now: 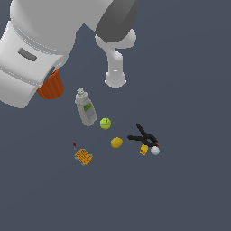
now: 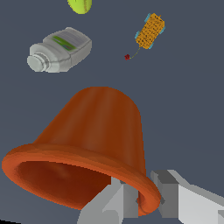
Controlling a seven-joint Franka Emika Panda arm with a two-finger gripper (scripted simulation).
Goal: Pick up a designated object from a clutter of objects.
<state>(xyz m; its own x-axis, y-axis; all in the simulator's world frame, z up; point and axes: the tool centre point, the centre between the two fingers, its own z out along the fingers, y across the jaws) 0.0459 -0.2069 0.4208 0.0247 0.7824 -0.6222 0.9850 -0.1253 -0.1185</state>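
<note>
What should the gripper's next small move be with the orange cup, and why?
Probably a short straight lift. In the wrist view the gripper has a finger on each side of the orange cup's rim, apparently closed on it. The exterior view shows the cup tucked under the wrist, apart from the grey bottle and green ball, so rising should disturb nothing.
</note>
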